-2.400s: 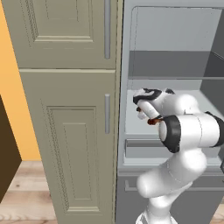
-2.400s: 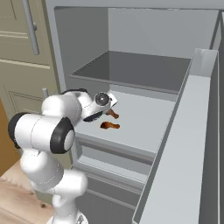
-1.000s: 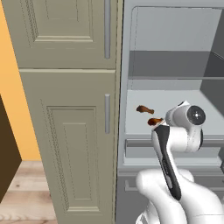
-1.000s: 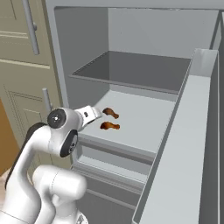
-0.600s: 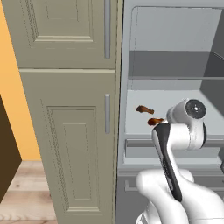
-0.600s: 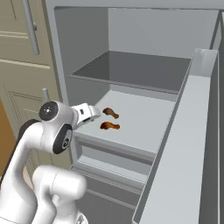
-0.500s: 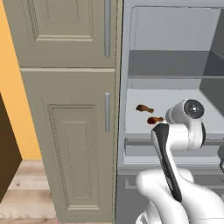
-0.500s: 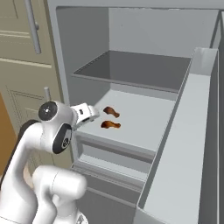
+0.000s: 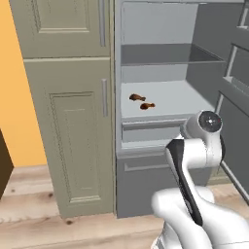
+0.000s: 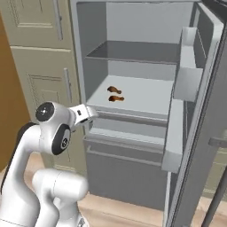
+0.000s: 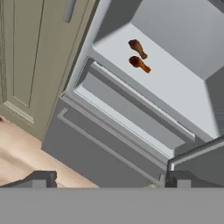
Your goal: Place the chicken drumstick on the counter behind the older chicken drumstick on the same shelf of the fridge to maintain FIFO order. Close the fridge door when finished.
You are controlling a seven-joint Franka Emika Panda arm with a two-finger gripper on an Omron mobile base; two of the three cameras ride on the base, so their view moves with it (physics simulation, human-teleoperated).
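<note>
Two brown chicken drumsticks lie on the pale shelf [image 9: 180,97] of the open fridge [image 9: 165,29]. One chicken drumstick [image 9: 137,97] [image 10: 114,90] [image 11: 137,47] is nearer the back. The other drumstick [image 9: 147,105] [image 10: 116,98] [image 11: 140,64] lies just in front of it. My gripper [image 11: 110,181] [image 10: 93,116] is open and holds nothing; it hangs outside the fridge, below and in front of the shelf. The fridge door [image 10: 199,111] stands wide open on the right, its inner bins facing the shelves. The counter is out of view.
A darker shelf [image 9: 165,53] sits above the pale one, and a grey drawer front [image 9: 146,131] below it. Beige panelled cupboards [image 9: 68,121] stand left of the fridge. Wooden floor [image 9: 29,228] runs along the front.
The open gripper has drawn back out of the fridge, leaving both drumsticks on the shelf. The whole picture has shifted since half a second ago, so the camera has moved.
</note>
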